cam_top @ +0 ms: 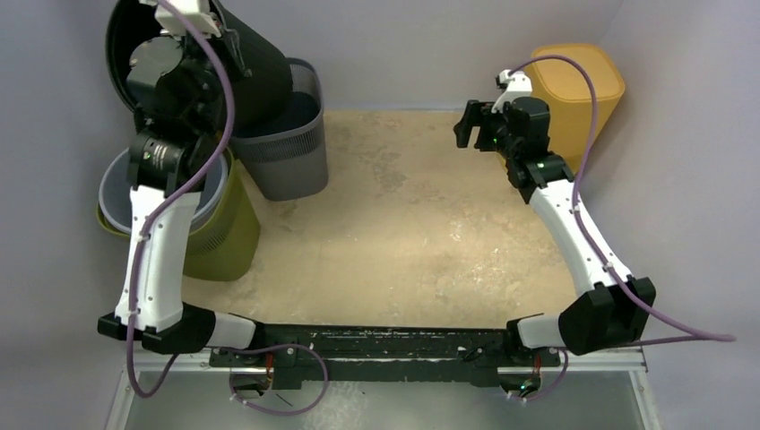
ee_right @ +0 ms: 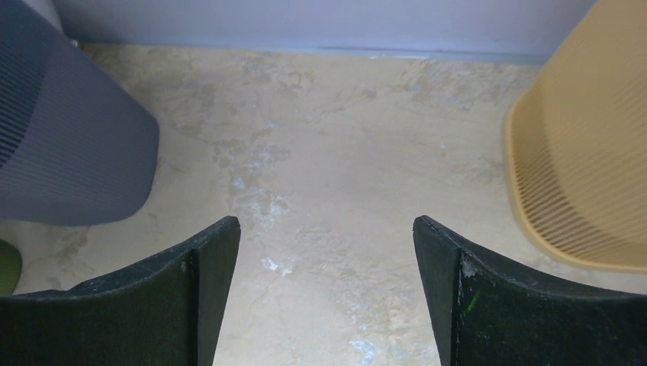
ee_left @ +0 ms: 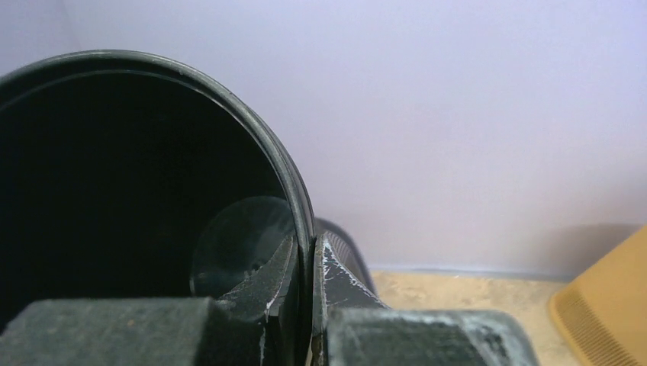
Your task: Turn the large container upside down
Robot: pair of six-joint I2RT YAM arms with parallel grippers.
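Top view: the large black round plastic container [cam_top: 260,72] is at the far left corner, lifted and tilted with its mouth toward the left arm, above the grey slatted plastic basket [cam_top: 291,152]; whether the two touch cannot be told. Left wrist view: the left gripper [ee_left: 305,259] is clamped on the container's rim, one finger inside and one outside. The right gripper [ee_right: 326,229] hangs over the mottled beige table [cam_top: 403,233], jaws wide apart, near the yellow slatted bin [cam_top: 578,85].
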